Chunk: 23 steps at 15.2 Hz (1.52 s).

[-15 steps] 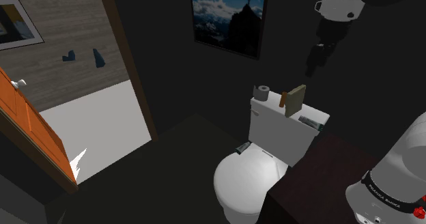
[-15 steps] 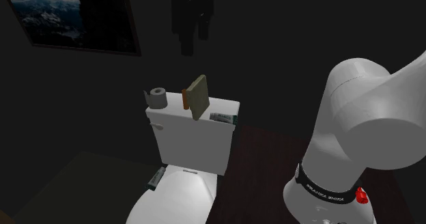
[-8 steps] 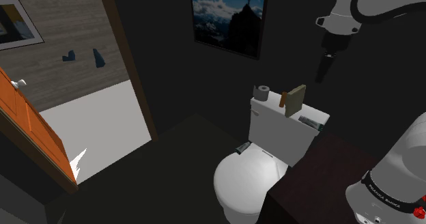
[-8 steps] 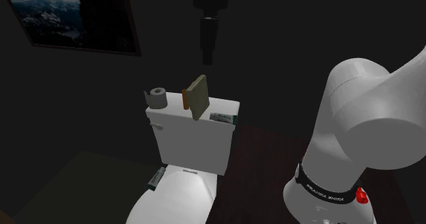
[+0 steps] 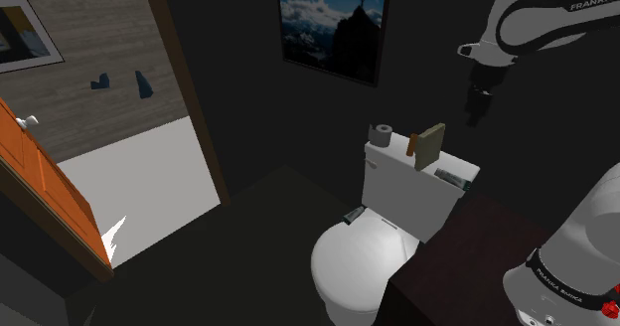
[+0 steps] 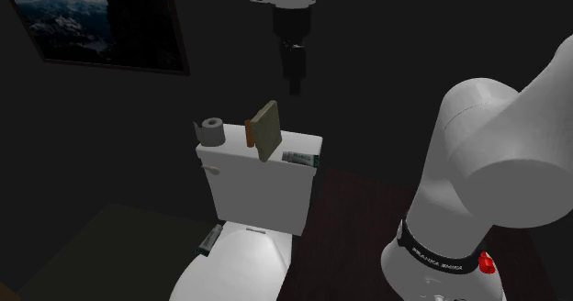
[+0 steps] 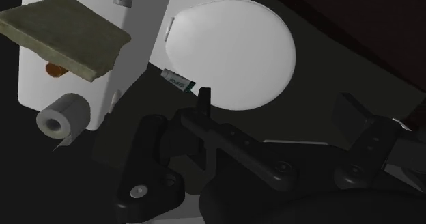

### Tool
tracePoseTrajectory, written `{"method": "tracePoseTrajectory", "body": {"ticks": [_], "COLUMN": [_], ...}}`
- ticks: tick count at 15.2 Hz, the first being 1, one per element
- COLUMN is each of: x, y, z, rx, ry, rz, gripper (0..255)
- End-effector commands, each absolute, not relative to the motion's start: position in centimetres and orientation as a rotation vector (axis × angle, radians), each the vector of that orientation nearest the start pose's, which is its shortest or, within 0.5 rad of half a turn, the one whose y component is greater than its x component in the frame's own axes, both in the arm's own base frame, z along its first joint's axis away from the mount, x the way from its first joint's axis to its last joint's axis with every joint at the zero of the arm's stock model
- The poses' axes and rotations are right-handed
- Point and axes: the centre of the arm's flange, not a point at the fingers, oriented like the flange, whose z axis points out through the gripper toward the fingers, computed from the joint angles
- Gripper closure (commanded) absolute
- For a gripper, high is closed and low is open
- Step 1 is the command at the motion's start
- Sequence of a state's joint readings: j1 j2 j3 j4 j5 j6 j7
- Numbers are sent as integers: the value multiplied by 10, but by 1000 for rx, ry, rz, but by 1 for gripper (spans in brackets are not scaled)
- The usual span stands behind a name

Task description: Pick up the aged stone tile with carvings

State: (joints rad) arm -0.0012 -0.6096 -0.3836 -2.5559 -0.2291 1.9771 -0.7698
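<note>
The stone tile (image 5: 431, 145) is an olive-grey slab with rough edges. It stands tilted on edge on top of the white toilet tank (image 5: 402, 193). I also see the tile (image 6: 267, 130) in the second exterior view, and in the wrist view the tile (image 7: 65, 33) shows its broad face. My black gripper (image 5: 476, 112) hangs in the air above the tank, up and to the shoulder view's right of the tile, well apart from it. In the wrist view the gripper (image 7: 276, 105) is open with nothing between its fingers.
On the tank beside the tile are a toilet paper roll (image 5: 382, 132), a small orange object (image 5: 410, 145) and a tube (image 5: 452, 181). Another small tube (image 5: 354, 215) lies by the closed toilet lid (image 5: 358, 259). A framed picture (image 5: 333, 26) hangs on the dark wall.
The gripper has moved toward the shoulder view's right and a little lower, and the hand has turned so more of the white wrist shows. The tile has not moved.
</note>
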Motion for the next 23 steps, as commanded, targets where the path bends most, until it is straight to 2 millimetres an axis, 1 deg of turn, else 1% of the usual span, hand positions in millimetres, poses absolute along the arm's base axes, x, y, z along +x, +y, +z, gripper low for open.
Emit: {"method": "tracePoseTrajectory", "body": {"ticks": [1,6,11,17,23], "x": [346,371,403,450,503], "y": [-178,-228,-274,-323,-362], "z": [441,405,368,322,275], "rx": [-2994,-2905,-2800,-2654,-2486], "ry": [-936,-1157,-1370,-1613,-1841], "rz": [0,31,62,98,133], "gripper": [0,0,0,0,0]}}
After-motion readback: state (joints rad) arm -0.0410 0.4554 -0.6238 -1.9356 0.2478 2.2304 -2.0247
